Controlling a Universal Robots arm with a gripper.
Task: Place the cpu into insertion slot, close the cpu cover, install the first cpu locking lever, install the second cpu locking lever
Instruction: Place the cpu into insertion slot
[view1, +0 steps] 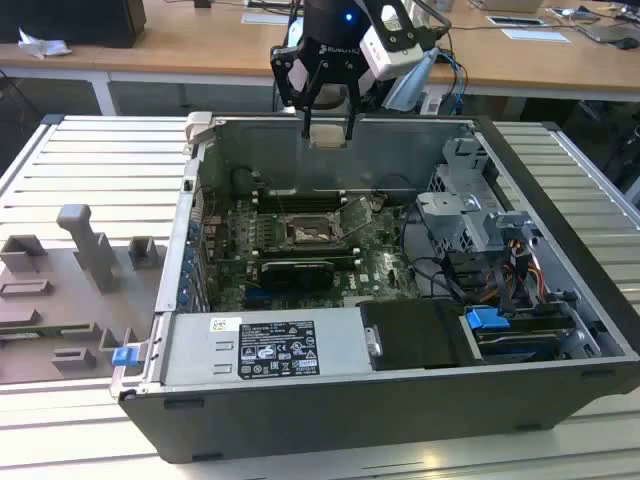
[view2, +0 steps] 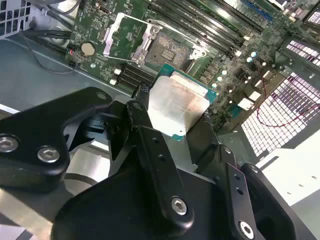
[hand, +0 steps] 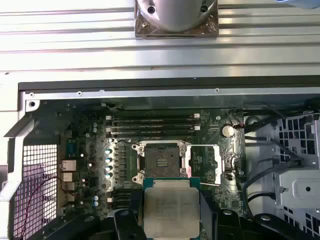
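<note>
Well above the open case (view1: 330, 420), the pincer (view1: 329, 126) hangs with its black fingers (view2: 150, 135) pinching the cpu (view2: 177, 102) by two opposite edges. The chip's pale silvery face, a little smudged, lies flat between the tips, with a thin green rim showing round it. In both wrist views the chip is clear of the board (hand: 82, 150) and touches nothing but the fingers.

Below the pincer and a little ahead of its tips lies the slot (hand: 161, 161) — a square socket with a silvery rim and a dark centre, its contact field exposed. The cover (view2: 111, 34) is swung up off the slot on its hinge and stands tilted just beside it. The green board shows through its cut-out window.

Seen from the pincer, long black memory slots (hand: 150, 127) run just beyond the slot. In the exterior view a black card (view1: 295, 272) lies on the slot's opposite side, close to it.

The case rests on a ribbed grey table (view1: 100, 160). Low down and well apart from the pincer, toward the exterior view's left, a grey fixture (view1: 85, 250) of blocks sits on that table beside the case wall.
</note>
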